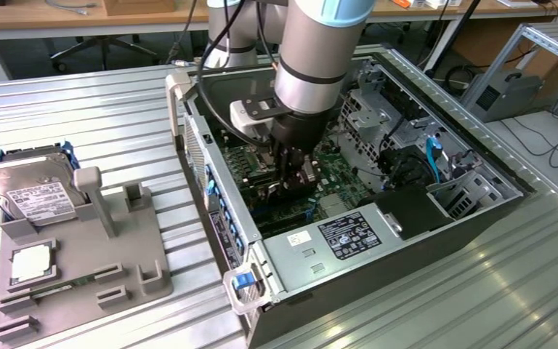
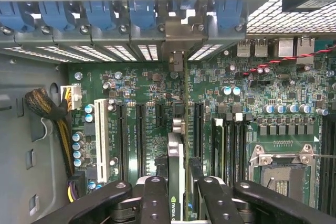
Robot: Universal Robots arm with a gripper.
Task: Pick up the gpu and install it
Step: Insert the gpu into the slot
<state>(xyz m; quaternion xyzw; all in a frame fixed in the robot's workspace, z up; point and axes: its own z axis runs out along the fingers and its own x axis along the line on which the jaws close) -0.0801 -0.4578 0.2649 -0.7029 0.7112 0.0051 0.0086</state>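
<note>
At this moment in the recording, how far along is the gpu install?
Done: the gpu is off the grey holder stand, where the hard drive remains. In hand: the end effector is shut on the card, edge-on, inside the open computer case, above the motherboard slots, its bracket toward the rear openings. Left: whether it is fully seated cannot be told; the card is not released.

Arm (image 1: 310, 65) stands near vertical, wrist pointing straight down. Gripper (image 2: 177, 182) is lowered below it, black fingers (image 2: 154, 200) converging; jaws stand narrowly apart, clamped on the edge of the gpu (image 2: 176, 174).
</note>
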